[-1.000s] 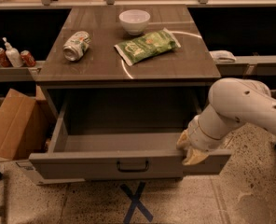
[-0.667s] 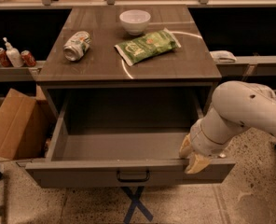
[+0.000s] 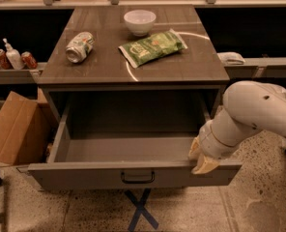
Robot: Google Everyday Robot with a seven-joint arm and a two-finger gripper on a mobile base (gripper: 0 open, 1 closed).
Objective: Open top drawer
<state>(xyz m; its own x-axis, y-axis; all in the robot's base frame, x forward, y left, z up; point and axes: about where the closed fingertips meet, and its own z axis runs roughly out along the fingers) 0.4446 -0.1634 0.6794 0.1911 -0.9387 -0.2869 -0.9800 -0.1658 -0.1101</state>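
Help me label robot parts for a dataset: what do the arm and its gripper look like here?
The arm is a thick, smooth white shell with rounded joints, a few small dark dots and a ringed seam near the wrist. No loose cables or lettering show. The gripper, at the right front edge of the top drawer, is cream-yellow and stubby.

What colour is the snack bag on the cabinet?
The snack bag is green in the camera view; the gripper is at the top drawer's front right edge.
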